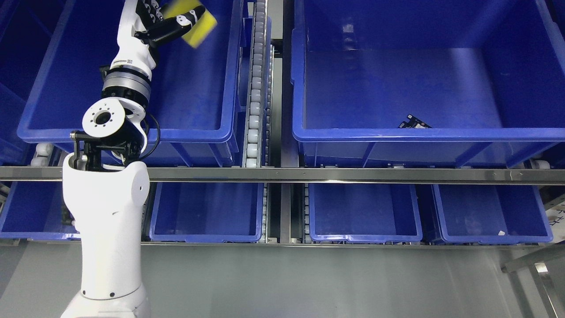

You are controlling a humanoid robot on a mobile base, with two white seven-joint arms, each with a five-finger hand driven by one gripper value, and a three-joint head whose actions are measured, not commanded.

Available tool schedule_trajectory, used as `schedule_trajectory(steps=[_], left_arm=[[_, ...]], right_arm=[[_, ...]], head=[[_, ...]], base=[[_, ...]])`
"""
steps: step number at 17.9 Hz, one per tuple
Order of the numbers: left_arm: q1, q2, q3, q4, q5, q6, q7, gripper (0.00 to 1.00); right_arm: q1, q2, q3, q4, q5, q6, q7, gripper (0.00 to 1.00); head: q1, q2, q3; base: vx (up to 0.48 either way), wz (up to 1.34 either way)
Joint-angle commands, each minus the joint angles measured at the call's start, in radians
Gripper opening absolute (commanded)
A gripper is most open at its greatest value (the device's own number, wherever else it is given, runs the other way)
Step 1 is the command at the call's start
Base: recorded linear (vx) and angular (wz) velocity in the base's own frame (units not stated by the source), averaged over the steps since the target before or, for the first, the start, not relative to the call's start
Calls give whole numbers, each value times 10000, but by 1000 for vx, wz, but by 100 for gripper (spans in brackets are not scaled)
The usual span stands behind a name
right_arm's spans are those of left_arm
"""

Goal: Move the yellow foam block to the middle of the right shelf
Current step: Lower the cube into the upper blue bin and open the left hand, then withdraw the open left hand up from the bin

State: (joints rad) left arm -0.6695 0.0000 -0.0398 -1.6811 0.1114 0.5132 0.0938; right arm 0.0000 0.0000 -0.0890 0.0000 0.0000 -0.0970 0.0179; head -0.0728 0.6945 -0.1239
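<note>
The yellow foam block is in the air at the top of the picture, above the large blue bin on the left. My left hand is open, letting it go; the block looks slightly blurred. The left arm rises from the bottom left in white segments. The large blue bin on the right holds only a small dark item near its front wall. The right arm is out of sight.
A roller track runs between the two large bins. A steel rail crosses the shelf front. Below it stand several smaller blue bins. A metal frame corner shows at the lower right.
</note>
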Motion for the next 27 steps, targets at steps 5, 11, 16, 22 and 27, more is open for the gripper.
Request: schedule_trajectory(steps=[5,11,16,22,27], left_arm=[[-41,174,-32,-78,-439,-1429,-1208,100],[1126,174,857,-369,-439,-3995,-2089,100],[2566,174,1089,-385,-454,-5558,-2088,100],[2433,174,1211,-385,-439,-5548,-2104,99],[1910,174,1119,-400,-439,-4856,-2073,100]], right_arm=[[-30,-175,0,-175,0,4,6,100],[-30,-175,0,-175,-15,4,6,100],[-15,-175,0,-175,-15,4,6,100],[-30,-175,0,-175,0,4,6,100],[-30,-175,0,-175,0,-11,6,100]], head=[[0,0,0],[0,0,0],[0,0,0],[0,0,0],[0,0,0]], base=[[0,0],[0,0],[0,0],[0,0],[0,0]])
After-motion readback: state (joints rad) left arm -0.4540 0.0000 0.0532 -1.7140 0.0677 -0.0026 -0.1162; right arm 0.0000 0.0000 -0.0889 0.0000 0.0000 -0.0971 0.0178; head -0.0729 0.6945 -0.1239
